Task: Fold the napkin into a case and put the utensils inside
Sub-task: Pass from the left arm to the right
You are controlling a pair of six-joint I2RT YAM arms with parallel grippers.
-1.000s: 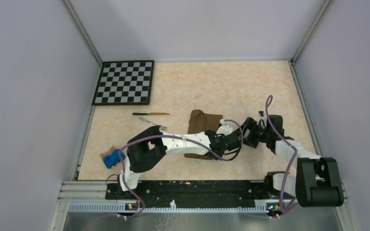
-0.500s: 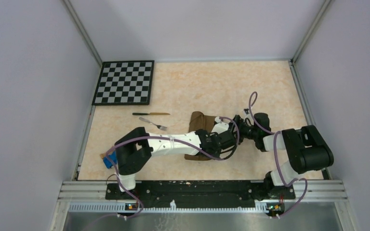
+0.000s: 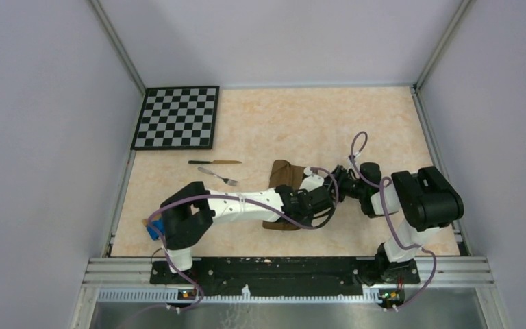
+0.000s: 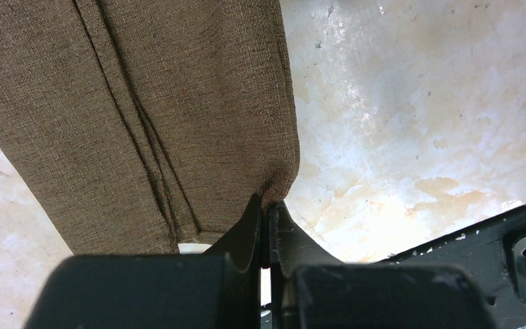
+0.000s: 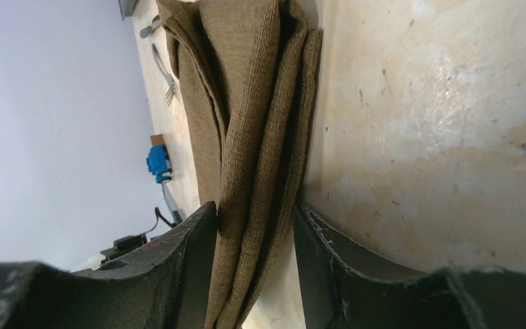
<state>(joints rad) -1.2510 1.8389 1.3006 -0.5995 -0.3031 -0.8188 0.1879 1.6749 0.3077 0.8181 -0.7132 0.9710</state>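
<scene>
The dark brown napkin [image 3: 284, 173] lies folded into a broad rectangle in the middle of the table, its near part under my left arm. In the left wrist view my left gripper [image 4: 268, 205] is shut on the corner of the napkin [image 4: 144, 103]. My right gripper [image 5: 255, 219] straddles several folded layers of the napkin [image 5: 246, 103], both fingers [image 5: 195, 240] closing on the cloth. In the top view the two grippers, left [image 3: 323, 195] and right [image 3: 342, 186], meet at the napkin's right edge. The knife [image 3: 214, 162] and fork [image 3: 218, 176] lie left of the napkin.
A checkerboard [image 3: 177, 116] lies at the far left corner. A small blue toy car [image 3: 155, 229] sits by the left edge near my left arm's base, and it also shows in the right wrist view [image 5: 157, 163]. Grey walls enclose the table.
My right arm has swung in to the left and lowered, bringing its gripper onto the napkin's right edge. My left arm has shifted slightly left, still holding the napkin.
</scene>
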